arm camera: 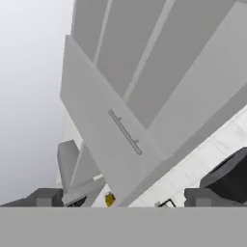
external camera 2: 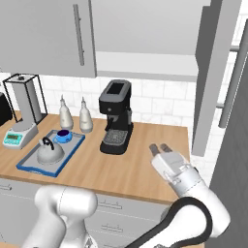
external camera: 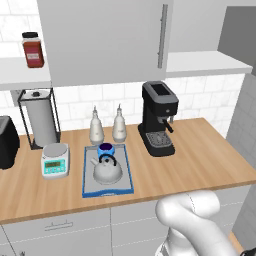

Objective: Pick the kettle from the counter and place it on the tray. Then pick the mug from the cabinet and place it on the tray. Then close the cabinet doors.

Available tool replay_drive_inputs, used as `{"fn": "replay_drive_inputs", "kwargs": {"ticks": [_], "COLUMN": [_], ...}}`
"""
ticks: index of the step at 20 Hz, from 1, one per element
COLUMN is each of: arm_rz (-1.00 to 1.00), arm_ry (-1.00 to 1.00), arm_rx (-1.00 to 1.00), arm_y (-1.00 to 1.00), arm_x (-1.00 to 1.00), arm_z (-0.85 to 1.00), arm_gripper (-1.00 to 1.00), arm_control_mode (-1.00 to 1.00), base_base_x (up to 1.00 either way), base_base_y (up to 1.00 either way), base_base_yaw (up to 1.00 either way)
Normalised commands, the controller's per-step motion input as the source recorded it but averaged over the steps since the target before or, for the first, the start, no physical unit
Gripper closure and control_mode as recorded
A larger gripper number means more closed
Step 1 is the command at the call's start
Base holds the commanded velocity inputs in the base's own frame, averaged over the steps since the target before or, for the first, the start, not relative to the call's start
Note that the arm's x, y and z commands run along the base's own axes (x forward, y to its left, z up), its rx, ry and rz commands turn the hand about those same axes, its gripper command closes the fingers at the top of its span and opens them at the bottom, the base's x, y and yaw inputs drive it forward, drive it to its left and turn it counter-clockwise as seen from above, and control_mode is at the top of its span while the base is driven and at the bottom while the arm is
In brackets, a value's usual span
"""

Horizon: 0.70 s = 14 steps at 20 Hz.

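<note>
We found the kettle [external camera: 107,170] and mug [external camera: 105,149] on the tray [external camera: 126,170], mug at 12 o'clock, partly hidden. The gripper [external camera 2: 159,148] hung empty, wide open. Right door [external camera 2: 211,72] stood open, cropped above.

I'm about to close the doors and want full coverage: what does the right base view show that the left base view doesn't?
Right base only: the jaws, apart and empty, raised over the counter's right end, and the right door swung open. Left base only: a red-brown jar on the left shelf. Both: kettle and mug on the tray, two bottles, coffee machine, scale, left door closed.
</note>
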Motion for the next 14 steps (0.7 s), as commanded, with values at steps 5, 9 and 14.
{"fn": "replay_drive_inputs", "kwargs": {"ticks": [5, 9, 14], "arm_rz": [0.17, 0.13, 0.09], "arm_ry": [0.0, -0.07, 0.0], "arm_rx": [0.19, 0.23, 0.19], "arm_y": [0.54, 0.27, 0.05], "arm_x": [0.07, -0.03, -0.15], "arm_z": [-0.2, -0.31, 0.03], "arm_gripper": [-1.0, -1.0, -1.0], "arm_control_mode": [-1.0, -1.0, -1.0], "base_base_x": [0.0, 0.0, 0.0], "base_base_y": [0.0, 0.0, 0.0], "base_base_yaw": [0.0, 0.0, 0.0]}}
